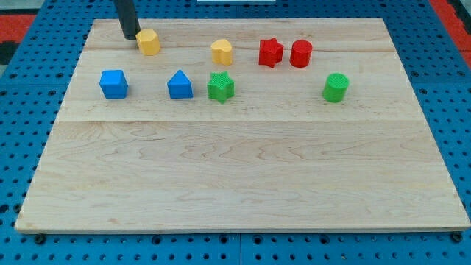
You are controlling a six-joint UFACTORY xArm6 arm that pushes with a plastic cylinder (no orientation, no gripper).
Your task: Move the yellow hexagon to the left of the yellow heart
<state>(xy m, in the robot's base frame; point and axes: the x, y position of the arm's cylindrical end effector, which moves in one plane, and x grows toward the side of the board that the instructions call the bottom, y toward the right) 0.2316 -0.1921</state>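
Note:
The yellow hexagon (149, 42) sits near the view's top left of the wooden board (243, 169). The yellow heart (221, 51) lies to its right, with a clear gap between them. My tip (130, 36) is just left of the yellow hexagon, touching or almost touching its left side. The dark rod rises from there out of the view's top.
A blue cube (113, 84) and a blue pentagon-like block (179, 85) lie below the hexagon. A green star (220, 87) sits under the heart. A red star (270, 52), a red cylinder (300, 54) and a green cylinder (335, 87) are to the right.

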